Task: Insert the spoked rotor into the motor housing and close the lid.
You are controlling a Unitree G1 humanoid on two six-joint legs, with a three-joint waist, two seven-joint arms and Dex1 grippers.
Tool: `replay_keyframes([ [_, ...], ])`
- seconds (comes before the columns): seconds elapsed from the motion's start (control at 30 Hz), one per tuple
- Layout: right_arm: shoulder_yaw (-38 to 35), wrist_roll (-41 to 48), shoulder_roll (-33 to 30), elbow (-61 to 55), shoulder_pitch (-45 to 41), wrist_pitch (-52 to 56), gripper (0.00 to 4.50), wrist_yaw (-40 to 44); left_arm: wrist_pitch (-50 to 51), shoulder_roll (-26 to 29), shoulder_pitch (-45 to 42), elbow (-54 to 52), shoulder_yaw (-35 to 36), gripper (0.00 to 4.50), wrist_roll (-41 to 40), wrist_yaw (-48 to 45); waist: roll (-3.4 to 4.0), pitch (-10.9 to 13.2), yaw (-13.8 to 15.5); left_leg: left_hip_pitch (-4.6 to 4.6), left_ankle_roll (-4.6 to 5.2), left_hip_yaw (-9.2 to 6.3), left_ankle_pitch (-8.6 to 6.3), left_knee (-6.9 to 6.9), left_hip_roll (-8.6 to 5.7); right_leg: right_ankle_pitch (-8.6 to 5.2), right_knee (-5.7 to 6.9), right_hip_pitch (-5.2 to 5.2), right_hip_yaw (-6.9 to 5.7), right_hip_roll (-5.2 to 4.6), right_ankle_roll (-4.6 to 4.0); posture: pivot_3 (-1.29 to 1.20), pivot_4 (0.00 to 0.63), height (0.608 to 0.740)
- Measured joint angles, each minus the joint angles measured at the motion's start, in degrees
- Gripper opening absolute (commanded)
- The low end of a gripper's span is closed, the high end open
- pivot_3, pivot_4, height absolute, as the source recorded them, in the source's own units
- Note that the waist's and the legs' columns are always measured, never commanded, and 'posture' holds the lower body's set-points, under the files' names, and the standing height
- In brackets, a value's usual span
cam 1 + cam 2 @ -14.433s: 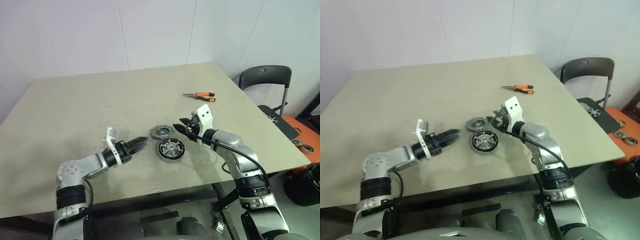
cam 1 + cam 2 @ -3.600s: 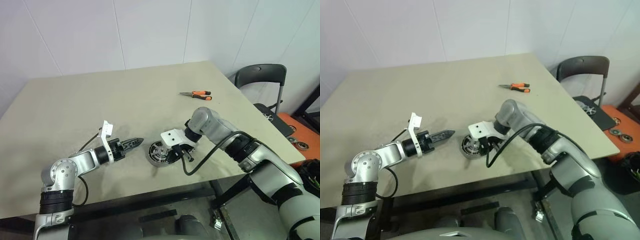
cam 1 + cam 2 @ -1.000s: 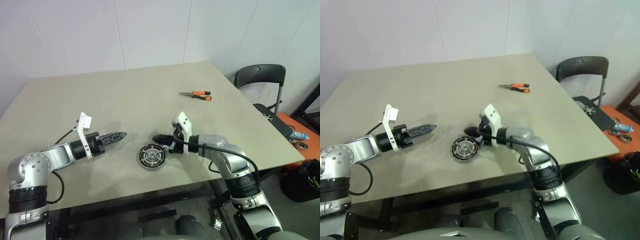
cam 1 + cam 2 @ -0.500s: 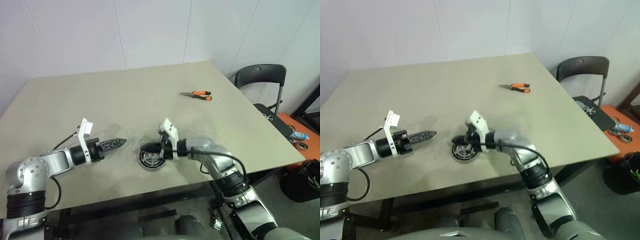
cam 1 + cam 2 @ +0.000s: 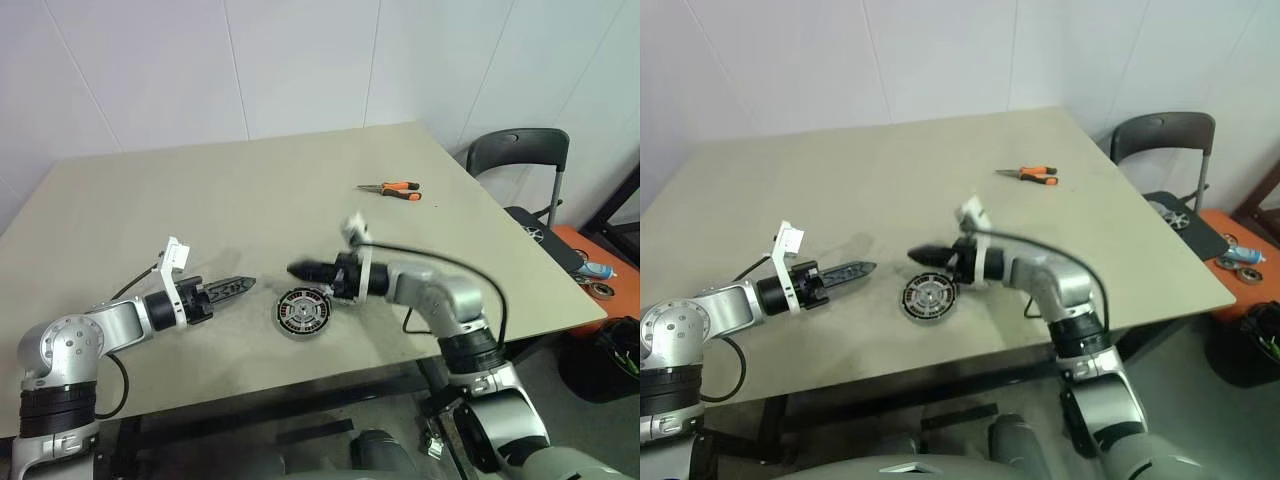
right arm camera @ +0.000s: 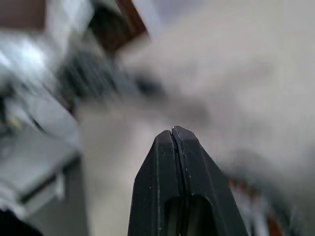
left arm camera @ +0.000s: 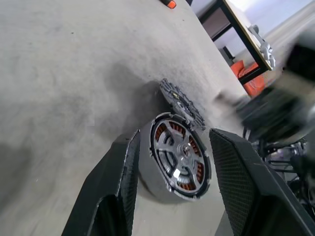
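The motor housing (image 5: 302,312) lies flat on the tabletop (image 5: 250,210), round face up, near the front edge and between the two arms. In the left wrist view its copper windings sit in a ring around a silver spoked centre, so the spoked rotor (image 7: 179,158) is seated inside it, axis pointing straight up from the surface. Behind it in that same view, the lid (image 7: 181,103) with its toothed edge rests touching the housing's far rim, lying flat on the tabletop.

The left gripper (image 5: 243,285) comes in from nine o'clock of the housing, black fingers (image 7: 123,196) spread apart and holding nothing, its long axis aimed across toward the housing and slightly down, tips just short of the rim. In its wrist view the housing sits framed between the two fingers.

The right gripper (image 5: 296,269) hangs above the tabletop at about twelve o'clock of the housing, lying level and pointing toward the robot's left. Its fingers (image 6: 176,167) are pressed tight together, with nothing between them.

Orange-handled pliers (image 5: 396,189) lie well apart at two o'clock, and a dark chair (image 5: 520,160) stands past the tabletop's right edge.
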Motion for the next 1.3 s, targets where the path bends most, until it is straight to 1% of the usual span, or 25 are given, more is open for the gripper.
replay_keyframes([
  [0.03, -0.52, 0.47, -0.03, -0.6, -0.41, 0.42, 0.02, -0.14, 0.0, -0.04, -0.04, 0.01, -0.05, 2.39, 0.01, 0.0, -0.01, -0.01, -0.02, 0.0, 0.0, 0.0, 0.0, -0.08, 0.02, -0.02, -0.03, -0.02, -0.01, 0.01, 0.0, 0.0, 0.0, 0.74],
  [0.1, 1.43, -1.3, -0.99, -0.52, 0.41, -0.48, 0.02, -0.4, -0.06, -0.04, -0.09, 0.08, -0.06, 2.39, 0.09, -0.01, -0.01, -0.01, -0.01, -0.03, 0.01, 0.02, -0.01, -0.2, 0.02, -0.05, -0.11, -0.08, 0.0, -0.01, 0.01, 0.0, 0.0, 0.74],
  [0.23, 14.05, -13.83, -4.65, 4.34, 5.18, -10.43, 0.02, -1.29, -0.09, 0.04, -0.66, 0.99, 0.01, 2.39, 0.16, -0.03, -0.01, -0.01, 0.09, -0.13, 0.03, 0.08, -0.02, -0.25, -0.02, -0.06, -0.28, -0.13, 0.02, -0.06, 0.04, 0.0, 0.0, 0.74],
  [0.27, 15.42, -15.3, -5.04, 4.41, 4.97, -12.89, 0.02, -1.12, -0.09, 0.16, -0.76, 1.3, -0.01, 2.39, 0.37, -0.01, 0.05, -0.03, 0.04, -0.09, 0.04, 0.13, -0.02, -0.26, -0.02, -0.06, -0.28, -0.1, 0.07, -0.07, 0.05, 0.0, 0.0, 0.74],
  [0.37, 18.17, -19.35, -5.61, 4.55, 4.77, -18.33, 0.02, -1.13, -0.25, 0.14, -1.91, 1.32, -0.08, 2.39, 0.47, -0.13, -0.13, -0.17, -0.14, 0.11, 0.03, 0.12, -0.02, -0.26, 0.02, -0.15, -0.27, 0.08, 0.05, -0.02, 0.16, 0.0, 0.0, 0.74],
  [0.4, 17.75, -19.39, -5.47, 4.48, 4.84, -18.43, 0.02, -1.17, -0.25, 0.14, -1.9, 1.32, -0.08, 2.39, 0.52, -0.15, -0.13, -0.17, -0.14, 0.13, 0.03, 0.12, -0.02, -0.26, 0.02, -0.23, -0.26, 0.11, 0.06, -0.03, 0.25, 0.0, 0.0, 0.74],
  [0.47, 14.62, -16.44, -3.6, 4.6, 5.26, -14.43, 0.02, -1.46, -0.25, 0.14, -1.9, 1.61, -0.08, 2.39, 0.79, -0.2, -0.14, -0.16, -0.06, 0.09, 0.02, 0.09, -0.01, -0.19, 0.02, -0.27, -0.21, 0.09, 0.05, -0.01, 0.17, 0.0, 0.0, 0.74],
  [0.53, 8.36, -9.29, -1.39, 3.93, 5.31, -7.85, 0.02, -1.63, -0.26, 0.06, -1.88, 1.72, -0.1, 2.39, 1.24, -0.2, -0.07, -0.09, 0.01, -0.03, 0.02, 0.07, -0.01, -0.08, 0.0, -0.08, -0.12, -0.01, 0.05, -0.02, 0.0, 0.0, 0.0, 0.74],
  [0.63, 2.14, -3.41, -2.09, -0.58, 4.08, -2.74, 0.02, -2.08, -0.26, -0.14, -1.71, 1.68, -0.09, 2.39, 1.26, -0.16, -0.06, -0.09, 0.2, -0.07, 0.04, 0.03, -0.03, -0.08, -0.02, -0.06, -0.16, -0.01, 0.02, -0.05, 0.02, 0.0, 0.0, 0.74],
  [0.7, -1.55, -0.59, -3.67, -4.48, 3.48, -0.14, 0.02, -3.25, -0.26, -0.47, -1.5, 1.42, -0.11, 2.39, 1.26, -0.16, -0.06, -0.09, 0.26, -0.1, 0.07, 0.02, -0.04, -0.08, -0.02, -0.06, -0.21, -0.01, 0.0, -0.05, 0.03, 0.0, 0.0, 0.74],
  [0.77, -4.91, 1.22, -7.31, -8.71, 3.78, 2.23, 0.02, -4.65, -0.25, -0.67, -0.64, 0.44, -0.11, 2.39, 1.19, -0.24, -0.06, -0.09, 0.28, -0.11, 0.11, 0.03, -0.07, -0.09, -0.02, -0.08, -0.27, -0.01, 0.0, -0.06, 0.05, 0.0, 0.0, 0.74],
  [0.83, -7.26, 1.94, -11.44, -11.71, 6.12, 4.14, 0.02, -5.29, -0.26, -0.65, 0.95, -1.04, -0.22, 2.39, 1.21, -0.66, -0.07, -0.09, 0.28, -0.11, 0.16, 0.05, -0.11, -0.12, -0.02, -0.11, -0.32, 0.0, 0.0, -0.06, 0.09, 0.0, 0.0, 0.74],
  [0.87, -7.99, 2.16, -13.89, -13.57, 8.63, 5.41, 0.02, -5.55, -0.3, -0.58, 1.93, -2.08, -0.68, 2.39, 1.21, -1.25, -0.07, -0.1, 0.37, -0.14, 0.19, 0.05, -0.12, -0.13, -0.02, -0.14, -0.34, -0.01, 0.0, -0.07, 0.12, 0.0, 0.0, 0.74],
  [0.9, -8.45, 2.27, -15.67, -14.48, 11.11, 6.44, 0.02, -5.84, -0.28, -0.5, 2.87, -2.79, -1.21, 2.39, 1.23, -1.62, -0.08, -0.1, 0.37, -0.13, 0.22, 0.08, -0.15, -0.13, -0.02, -0.17, -0.35, -0.01, 0.02, -0.08, 0.13, 0.0, 0.0, 0.74],
  [0.97, -7.33, 0.41, -19.55, -17.64, 17.67, 5.88, 0.39, -6.49, -0.22, -0.72, 3.58, -3.48, -2.37, 2.39, 1.23, -1.76, -0.04, -0.07, 0.42, -0.2, 0.23, 0.13, -0.16, -0.12, -0.02, -0.29, -0.36, -0.06, 0.04, -0.08, 0.26, 0.0, 0.0, 0.74],
  [1.0, -4.49, -2.01, -23.63, -20.51, 20.69, 3.48, 0.55, -5.24, -0.24, -0.86, 3.6, -3.52, -2.48, 2.39, 1.24, -1.82, 0.04, -0.02, 0.48, -0.22, 0.25, 0.15, -0.17, -0.1, -0.04, -0.38, -0.36, -0.06, 0.05, -0.11, 0.35, 0.0, 0.0, 0.74],
  [1.03, -1.24, -4.65, -28.36, -23.33, 23.33, 0.78, 0.93, -3.01, -0.28, -0.77, 3.7, -3.38, -2.39, 2.39, 1.3, -1.84, 0.11, 0.04, 0.48, -0.21, 0.26, 0.18, -0.17, -0.08, -0.07, -0.43, -0.37, -0.06, 0.06, -0.14, 0.4, 0.0, 0.0, 0.74],
  [1.07, 1.07, -6.74, -31.54, -25.38, 24.45, -1.65, 1.23, -1.16, -0.31, -0.73, 3.64, -3.26, -2.4, 2.39, 1.34, -1.85, 0.11, 0.06, 0.26, -0.19, 0.26, 0.2, -0.18, -0.04, -0.06, -0.44, -0.36, -0.04, 0.07, -0.13, 0.39, 0.0, 0.0, 0.74],
  [1.1, 2.42, -7.87, -33.36, -26.99, 24.61, -3.42, 1.23, 0.3, -0.32, -0.75, 3.34, -3.04, -2.57, 2.39, 1.35, -1.89, 0.08, 0.09, -0.06, -0.12, 0.25, 0.25, -0.17, -0.03, -0.04, -0.47, -0.36, 0.0, 0.11, -0.1, 0.34, 0.0, 0.0, 0.74],
  [1.17, 2.98, -8.45, -34.0, -28.37, 23.16, -5.62, 1.23, 1.93, -0.41, -0.93, 1.98, -2.72, -3.55, 2.39, 1.38, -2.18, -0.04, 0.16, -0.36, -0.01, 0.25, 0.31, -0.18, 0.11, 0.01, -0.47, -0.34, 0.12, 0.1, -0.06, 0.3, 0.0, 0.0, 0.74],
  [1.23, 2.89, -7.73, -34.02, -28.16, 21.59, -5.51, 1.23, 2.81, -0.44, -1.24, 1.25, -2.54, -4.3, 2.39, 1.38, -2.49, -0.07, 0.17, -0.17, 0.01, 0.25, 0.32, -0.18, 0.2, -0.01, -0.47, -0.34, 0.2, 0.1, -0.09, 0.3, 0.0, 0.0, 0.74],
  [1.3, 2.33, -6.61, -31.84, -26.2, 20.55, -3.91, 1.23, 1.87, -0.69, -1.45, 1.04, -1.97, -4.55, 2.39, 1.63, -2.51, -0.29, 0.16, 0.06, 0.0, 0.26, 0.27, -0.18, 0.2, -0.01, -0.46, -0.34, 0.22, 0.09, -0.08, 0.28, 0.0, 0.0, 0.74],
])
